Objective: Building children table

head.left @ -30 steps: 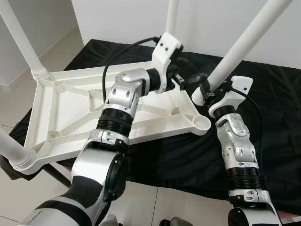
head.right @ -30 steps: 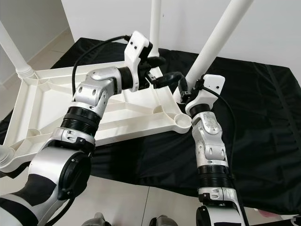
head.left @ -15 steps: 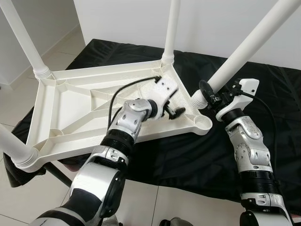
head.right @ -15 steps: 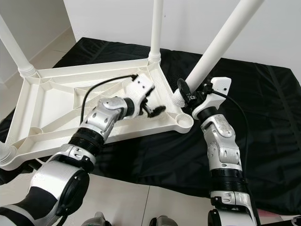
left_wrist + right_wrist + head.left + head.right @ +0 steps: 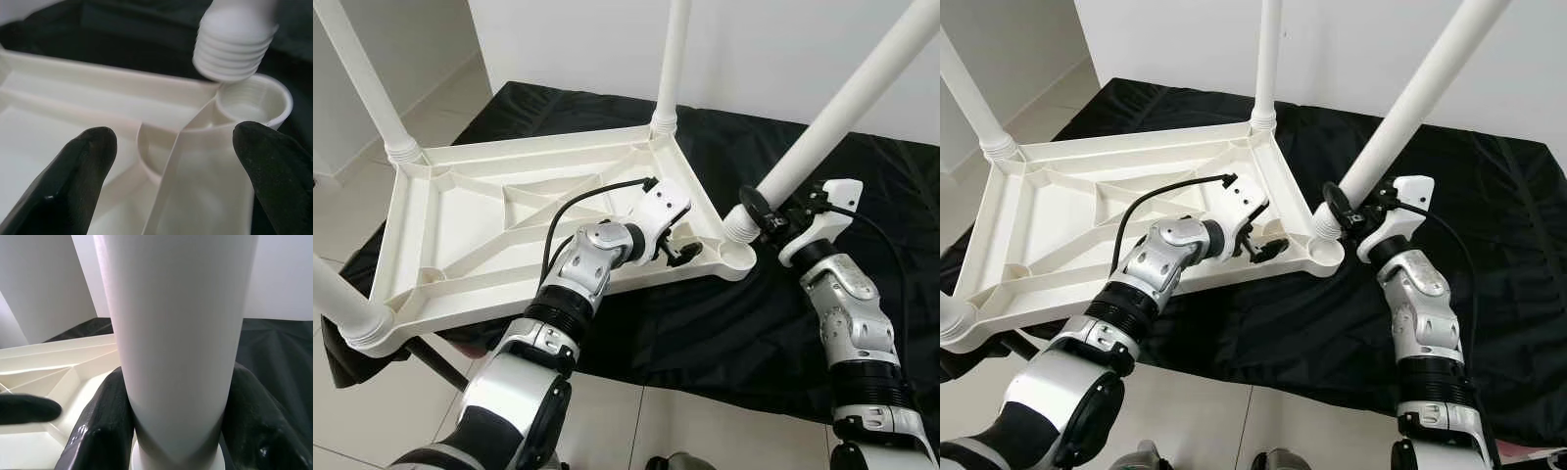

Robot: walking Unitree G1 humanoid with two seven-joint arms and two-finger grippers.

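Observation:
A white plastic table top (image 5: 460,225) lies upside down on a black cloth. My right gripper (image 5: 756,210) is shut on a loose white leg (image 5: 847,103) that leans up to the right. The leg's ribbed end (image 5: 234,46) hangs just above and beside the open corner socket (image 5: 736,258), apart from it. My left gripper (image 5: 683,251) is open over the underside ribs by that same corner, nothing between its fingers (image 5: 93,166). In the right wrist view the black fingers (image 5: 100,428) clasp the leg (image 5: 176,333) on both sides.
Three legs stand in the other corners: far left (image 5: 367,78), far middle (image 5: 671,59), near left (image 5: 337,299). The black cloth (image 5: 705,333) spreads to the right of the table top. Tiled floor (image 5: 372,411) lies below, a white wall behind.
My left gripper has dropped from above the far edge to the underside by the open socket. The right gripper has carried the leg's ribbed end rightward and down to that corner.

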